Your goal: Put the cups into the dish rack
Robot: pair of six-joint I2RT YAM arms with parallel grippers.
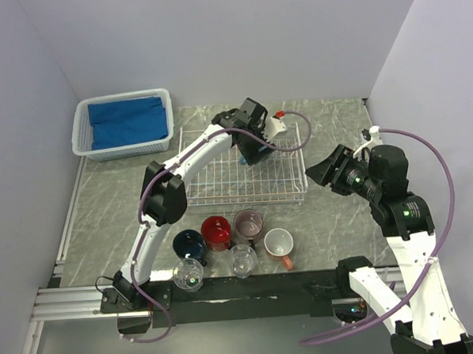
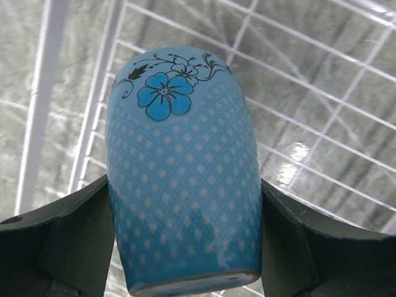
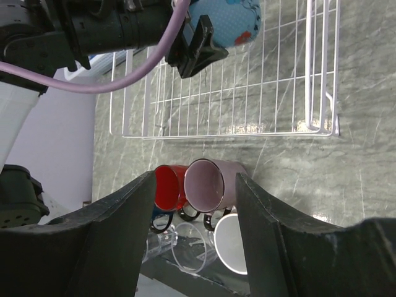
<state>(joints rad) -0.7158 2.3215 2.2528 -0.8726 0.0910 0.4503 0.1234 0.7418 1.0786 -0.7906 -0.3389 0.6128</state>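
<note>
Light-blue flowered mug (image 2: 185, 173) is gripped by left pincer (image 2: 185, 229) over white wire dish rack (image 1: 221, 182); lowering is judged next. Right pincer (image 3: 195, 176) is held part open, empty.

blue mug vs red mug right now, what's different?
The blue mug is clamped in the left tool over the rack; the red mug stands free on the table in front of the rack. The blue mug has pale dots and a flower print; the red mug looks plain. Both are small mugs.
</note>
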